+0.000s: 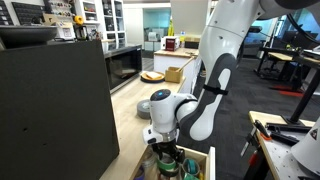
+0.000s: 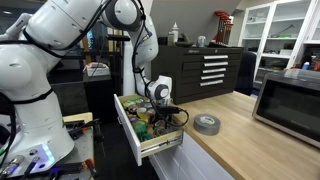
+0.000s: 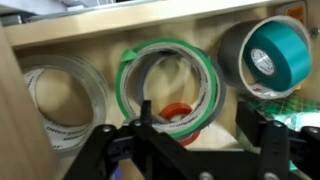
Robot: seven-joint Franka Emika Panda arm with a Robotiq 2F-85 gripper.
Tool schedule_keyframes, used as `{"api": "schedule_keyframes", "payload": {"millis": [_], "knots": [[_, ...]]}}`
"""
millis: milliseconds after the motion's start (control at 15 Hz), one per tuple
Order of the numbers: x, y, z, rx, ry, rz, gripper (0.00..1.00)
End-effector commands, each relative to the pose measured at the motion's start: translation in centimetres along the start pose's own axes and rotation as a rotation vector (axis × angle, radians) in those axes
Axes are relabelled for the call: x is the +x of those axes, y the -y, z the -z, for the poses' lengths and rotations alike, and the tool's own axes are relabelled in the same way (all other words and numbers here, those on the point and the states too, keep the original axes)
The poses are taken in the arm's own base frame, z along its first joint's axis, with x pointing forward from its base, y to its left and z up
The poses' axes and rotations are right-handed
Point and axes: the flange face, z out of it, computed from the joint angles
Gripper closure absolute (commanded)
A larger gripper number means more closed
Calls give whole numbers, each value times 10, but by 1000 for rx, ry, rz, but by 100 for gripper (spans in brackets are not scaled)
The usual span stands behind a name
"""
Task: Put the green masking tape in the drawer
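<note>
The green masking tape (image 3: pixel 165 85) is a light-green ring lying in the open drawer (image 3: pixel 110 25), among other rolls, in the wrist view. My gripper (image 3: pixel 197 112) hangs just over it with its fingers spread. The left finger stands in front of the ring's hole and the right finger is past the ring's right edge. In both exterior views the gripper (image 2: pixel 160 108) (image 1: pixel 165 150) reaches down into the pulled-out drawer (image 2: pixel 150 148) (image 1: pixel 207 160). The green ring shows below the gripper in the first of those views.
In the drawer a white roll (image 3: pixel 60 100) lies left of the ring, a teal and grey roll (image 3: pixel 268 55) right of it, and a small red ring (image 3: pixel 180 112) under it. A grey roll (image 2: pixel 207 124) sits on the wooden counter near a microwave (image 2: pixel 290 100).
</note>
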Motion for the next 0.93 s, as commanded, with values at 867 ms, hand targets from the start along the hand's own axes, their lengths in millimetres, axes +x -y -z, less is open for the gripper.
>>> {"api": "schedule_keyframes", "payload": {"millis": [867], "knots": [[32, 35, 132, 85, -51, -112, 0]]}}
